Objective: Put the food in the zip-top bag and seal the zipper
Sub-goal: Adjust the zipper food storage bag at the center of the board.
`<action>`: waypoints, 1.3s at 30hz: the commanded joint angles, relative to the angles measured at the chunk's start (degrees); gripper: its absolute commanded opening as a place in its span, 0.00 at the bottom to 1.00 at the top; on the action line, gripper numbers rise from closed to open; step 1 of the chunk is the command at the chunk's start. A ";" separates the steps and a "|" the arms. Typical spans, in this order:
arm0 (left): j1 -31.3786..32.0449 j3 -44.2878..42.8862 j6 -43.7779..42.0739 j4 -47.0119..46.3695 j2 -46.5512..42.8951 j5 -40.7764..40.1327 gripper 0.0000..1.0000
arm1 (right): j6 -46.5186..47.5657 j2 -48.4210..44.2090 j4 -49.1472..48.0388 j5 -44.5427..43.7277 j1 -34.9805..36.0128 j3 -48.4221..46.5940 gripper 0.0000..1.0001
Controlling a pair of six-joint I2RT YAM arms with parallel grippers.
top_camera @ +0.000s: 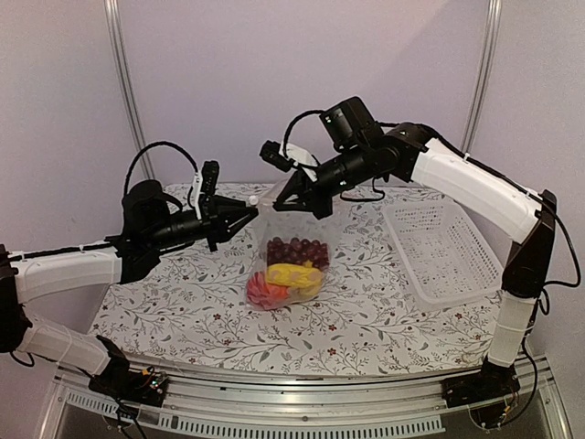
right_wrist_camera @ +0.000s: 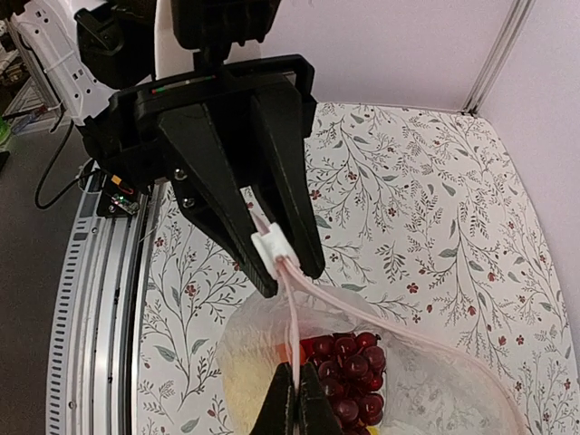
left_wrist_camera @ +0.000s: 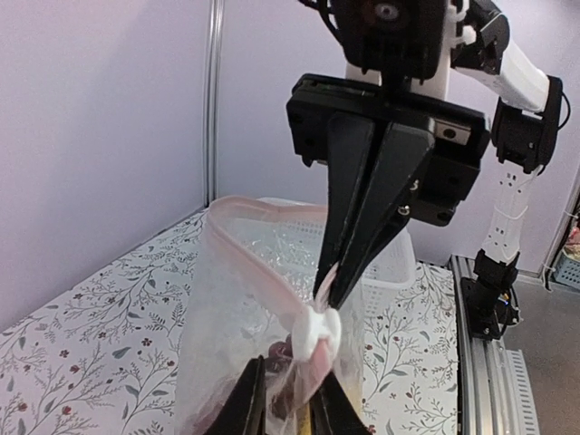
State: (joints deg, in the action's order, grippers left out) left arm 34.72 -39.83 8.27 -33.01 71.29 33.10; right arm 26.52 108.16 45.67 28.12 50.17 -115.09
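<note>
- Left gripper [top_camera: 249,213]: jaws nearly closed around the bag's white slider [left_wrist_camera: 317,332].
- Right gripper [top_camera: 280,206]: clamped tight on the zipper [right_wrist_camera: 294,317].
- Bag sits mid-counter [top_camera: 183,311], food [top_camera: 294,265] inside.

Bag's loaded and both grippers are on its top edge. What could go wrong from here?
The right gripper pinches only the thin zipper strip; it may slip as the left gripper pulls the slider. The zip-top bag mouth gapes open, so a drop could spill the grapes.
</note>
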 commanded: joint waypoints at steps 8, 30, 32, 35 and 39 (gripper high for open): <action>-0.39 -0.77 0.46 -2.94 1.87 0.84 0.12 | -1.77 3.54 -1.02 -1.41 -0.38 -3.56 0.00; -0.43 -7.74 -1.23 7.65 1.20 -1.05 0.00 | -1.16 1.66 0.17 -5.47 -2.56 -4.03 0.22; -0.29 -11.44 -2.12 12.65 1.57 0.69 0.00 | 0.28 0.12 -0.35 -9.46 -3.54 -2.23 0.25; 0.04 -16.85 -3.11 17.64 3.13 2.30 0.00 | 0.96 -1.59 -0.84 -10.69 -6.80 -0.11 0.30; 0.37 -24.30 -4.59 22.58 6.50 1.58 0.00 | -0.26 -4.88 2.04 -2.73 -12.51 0.00 0.39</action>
State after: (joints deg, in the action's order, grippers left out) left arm 34.83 -56.93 6.13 -15.27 75.66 33.52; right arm 26.57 108.47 45.50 21.74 43.48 -115.79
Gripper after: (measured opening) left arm 0.005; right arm 0.357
